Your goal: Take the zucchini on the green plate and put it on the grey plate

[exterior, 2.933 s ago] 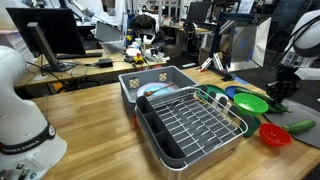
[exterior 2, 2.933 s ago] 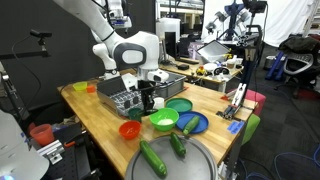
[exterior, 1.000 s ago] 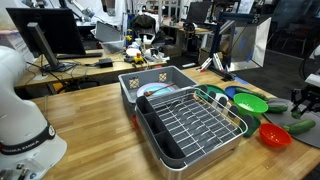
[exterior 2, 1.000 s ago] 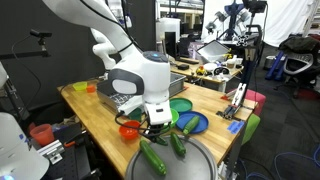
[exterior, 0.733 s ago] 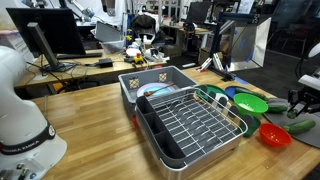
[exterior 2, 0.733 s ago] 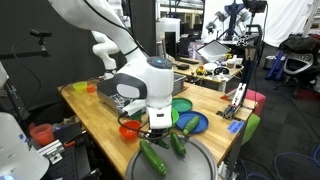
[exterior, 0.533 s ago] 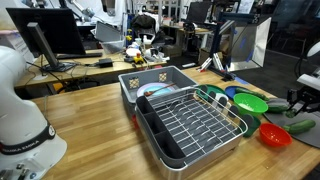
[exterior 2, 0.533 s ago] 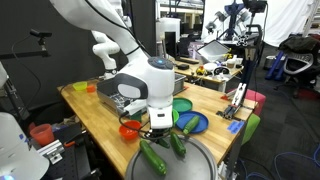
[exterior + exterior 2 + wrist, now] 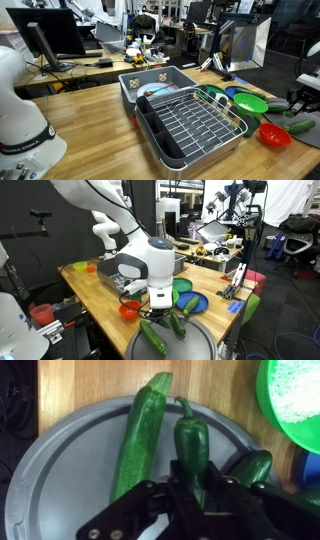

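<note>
The gripper (image 9: 193,486) comes in from the bottom of the wrist view and hangs low over the grey plate (image 9: 60,470). Its dark fingers (image 9: 168,488) sit close together on both sides of a short dark zucchini (image 9: 190,445). They squeeze it. This zucchini is in the middle of the frame, and its stem points up.

Just to its left a long zucchini (image 9: 140,435) lies on the grey plate. It leans a bit, with its cut end near the top of the frame. At the right another green vegetable (image 9: 250,465) pokes out from under the gripper.

The green bowl (image 9: 295,400) is in the upper right corner, just beside the grey plate, on the wooden table (image 9: 90,385).

In an exterior view the gripper (image 9: 298,102) is at the far right edge, past the green bowl (image 9: 250,102) and above the red bowl (image 9: 275,135). A wire dish rack (image 9: 190,125) fills the middle of the table
</note>
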